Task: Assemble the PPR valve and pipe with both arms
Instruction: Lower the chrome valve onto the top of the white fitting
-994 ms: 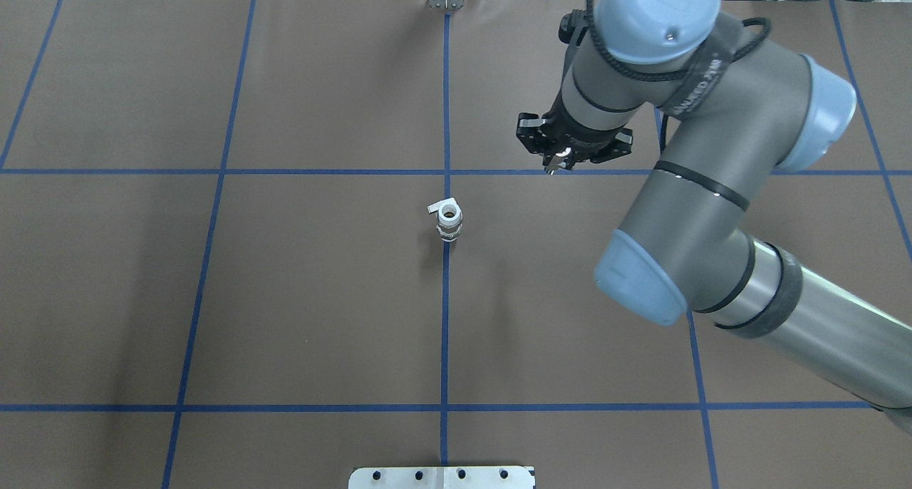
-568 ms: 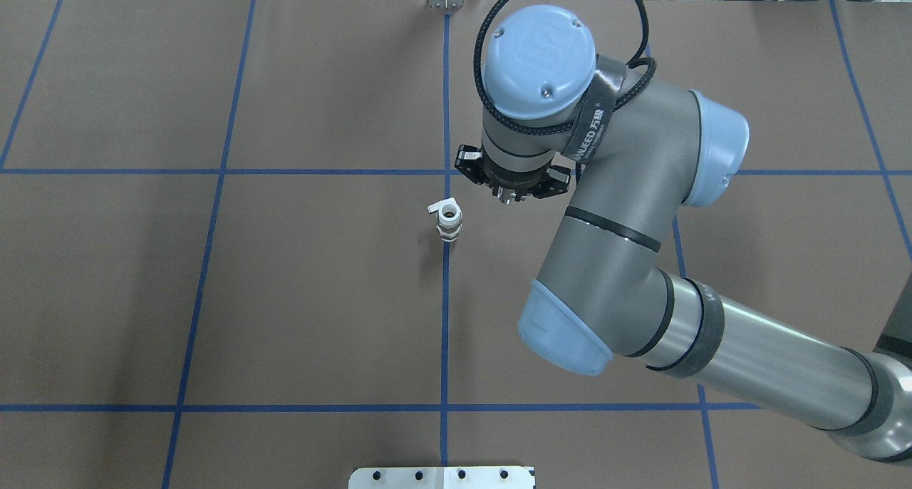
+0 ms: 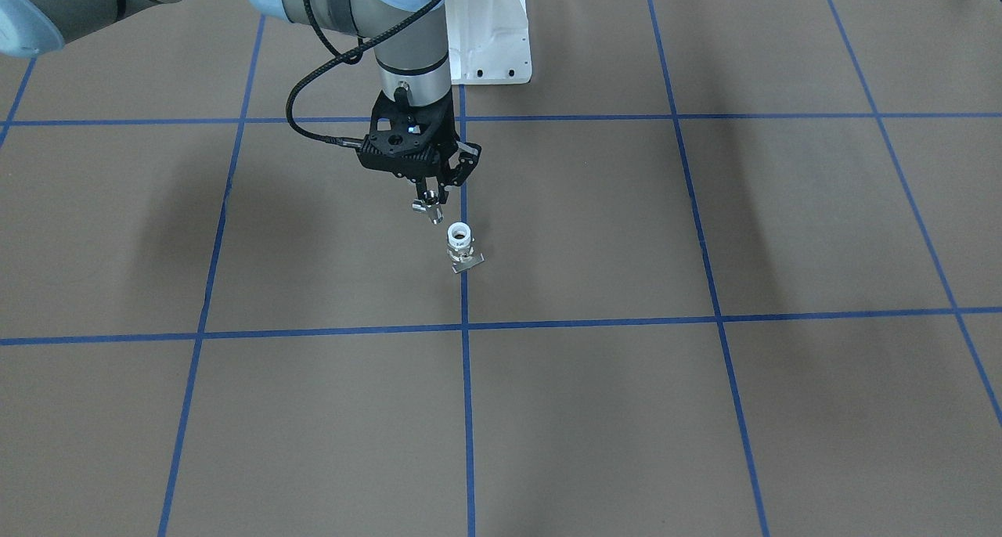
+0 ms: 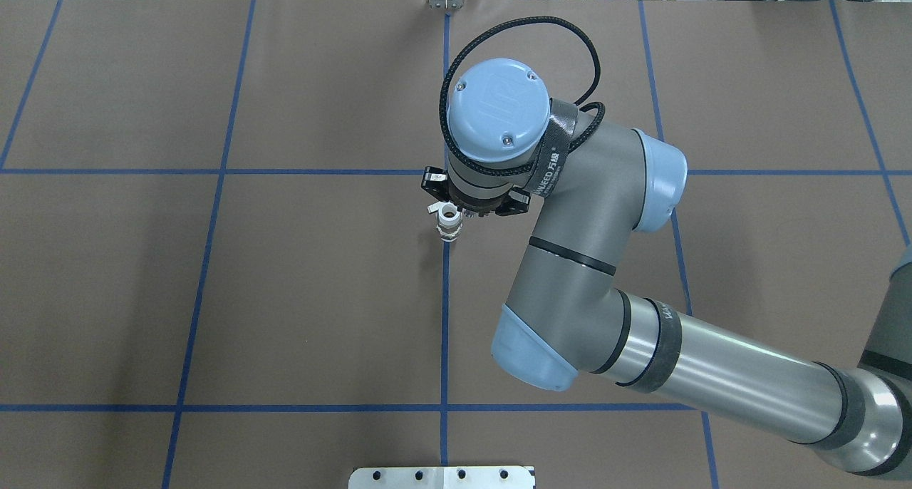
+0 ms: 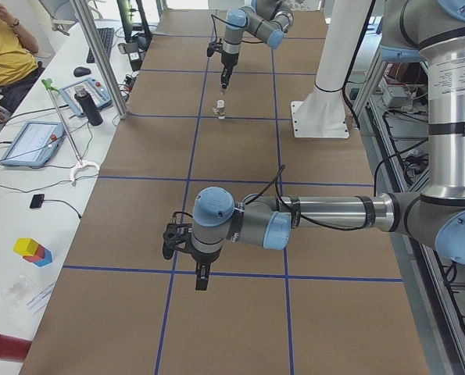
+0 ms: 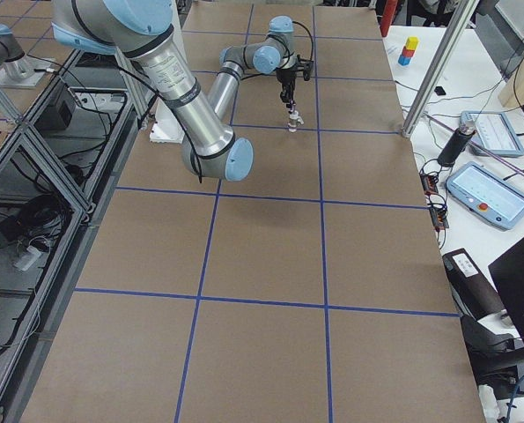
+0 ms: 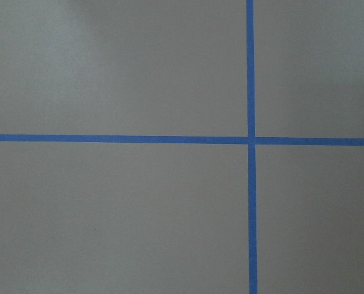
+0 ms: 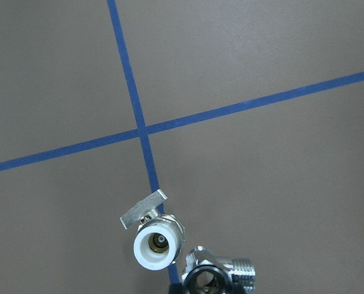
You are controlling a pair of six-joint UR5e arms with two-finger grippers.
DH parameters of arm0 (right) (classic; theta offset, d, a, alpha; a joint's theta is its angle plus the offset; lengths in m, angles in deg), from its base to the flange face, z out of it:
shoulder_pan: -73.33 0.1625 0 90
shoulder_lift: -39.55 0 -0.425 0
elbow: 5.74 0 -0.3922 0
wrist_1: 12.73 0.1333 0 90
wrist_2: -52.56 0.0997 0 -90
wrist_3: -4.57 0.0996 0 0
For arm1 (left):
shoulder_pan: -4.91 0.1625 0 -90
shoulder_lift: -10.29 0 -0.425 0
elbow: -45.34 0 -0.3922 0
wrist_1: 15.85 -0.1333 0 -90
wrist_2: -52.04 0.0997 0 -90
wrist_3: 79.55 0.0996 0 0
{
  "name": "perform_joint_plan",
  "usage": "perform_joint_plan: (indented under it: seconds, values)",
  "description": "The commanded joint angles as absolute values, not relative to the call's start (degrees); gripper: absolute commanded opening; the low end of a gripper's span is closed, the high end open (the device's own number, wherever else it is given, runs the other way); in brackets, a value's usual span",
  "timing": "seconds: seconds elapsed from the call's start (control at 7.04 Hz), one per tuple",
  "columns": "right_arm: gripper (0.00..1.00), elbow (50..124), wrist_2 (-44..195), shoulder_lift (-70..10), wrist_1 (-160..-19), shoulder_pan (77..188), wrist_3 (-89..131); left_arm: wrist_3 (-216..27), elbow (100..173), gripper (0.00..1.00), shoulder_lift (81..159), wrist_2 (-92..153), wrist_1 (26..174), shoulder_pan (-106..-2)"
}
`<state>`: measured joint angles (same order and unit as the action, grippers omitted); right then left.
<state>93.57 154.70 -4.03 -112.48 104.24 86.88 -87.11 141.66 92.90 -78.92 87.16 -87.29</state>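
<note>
The valve [image 3: 461, 247] stands upright at the middle of the bench [image 3: 704, 412], with free room all around. The right end effector [image 3: 430, 203] grips the pipe [image 3: 431, 210] just above it, at 11 o'clock. The left end effector [image 5: 202, 280] is empty, but I cannot judge whether it is open or closed.

The right arm [image 4: 584, 211] is made of fat grey tubes with light-blue caps [image 4: 496, 109], a looping black cable [image 4: 541, 19] and a black strap [image 4: 554, 154] with white letters.

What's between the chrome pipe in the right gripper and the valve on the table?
Nothing. The front-facing view shows only bare brown mat in the short gap between the pipe and the PPR valve.
</note>
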Motion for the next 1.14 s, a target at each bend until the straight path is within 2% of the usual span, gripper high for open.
perform_joint_plan:
  seconds: [0.0,0.14,0.99]
  values:
    - [0.0,90.26,154.34,-1.61,-109.85,104.0,88.67,-87.11,141.67,1.0,92.9,-78.92,87.16,-87.29]
    - [0.0,87.54,153.47,-0.19,-109.76,104.0,88.68,-87.11,141.76,1.0,92.9,-78.92,87.16,-87.29]
    - [0.0,87.33,153.28,-0.7,-109.93,103.3,88.68,-87.11,141.93,1.0,92.9,-79.01,87.16,-87.29]
